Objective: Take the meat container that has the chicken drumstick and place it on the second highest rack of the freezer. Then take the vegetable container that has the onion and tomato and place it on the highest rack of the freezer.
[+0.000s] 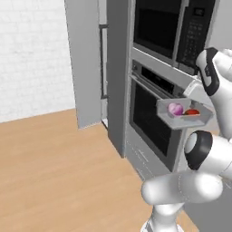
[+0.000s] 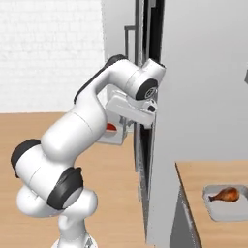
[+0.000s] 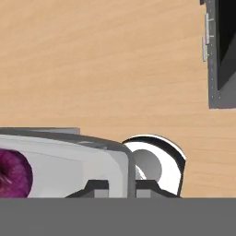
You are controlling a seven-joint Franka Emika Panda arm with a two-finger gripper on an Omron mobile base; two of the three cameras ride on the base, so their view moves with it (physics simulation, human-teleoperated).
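tool: clenched on the rim of the vegetable container | container: mid-right of left base view, lifted in front of the black-glass oven, holding onion and tomato | meat container: lower right of right base view, on the surface, chicken drumstick inside | freezer: upper middle, door ajar

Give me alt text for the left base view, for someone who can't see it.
The white robot arm holds a grey vegetable container in the air in front of a black-glass wall oven, with a pink-purple onion and a red tomato inside. To the left, the tall grey freezer stands with a door open over a wooden floor.
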